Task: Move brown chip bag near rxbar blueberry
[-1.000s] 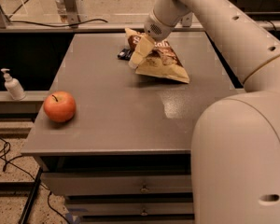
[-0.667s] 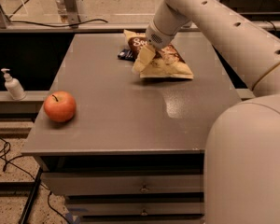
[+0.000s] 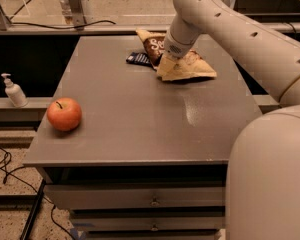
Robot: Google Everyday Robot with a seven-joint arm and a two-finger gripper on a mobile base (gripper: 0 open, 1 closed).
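The brown chip bag (image 3: 186,67) lies at the far middle of the grey table (image 3: 140,114), its brown "Sea Salt" panel facing up and its pale tan edge toward me. The rxbar blueberry (image 3: 138,59), a small dark navy bar, lies flat just left of the bag, touching or almost touching it. My gripper (image 3: 168,59) comes down from the upper right onto the bag's left part, right beside the bar. The bag's folds hide the gripper's tips.
A red apple (image 3: 64,114) sits near the table's left front edge. A white pump bottle (image 3: 13,91) stands on a ledge left of the table. My arm (image 3: 240,39) spans the right side. Drawers (image 3: 150,201) are below the tabletop.
The chip bag and my gripper have shifted slightly right, away from the blue bar. The apple has not moved.
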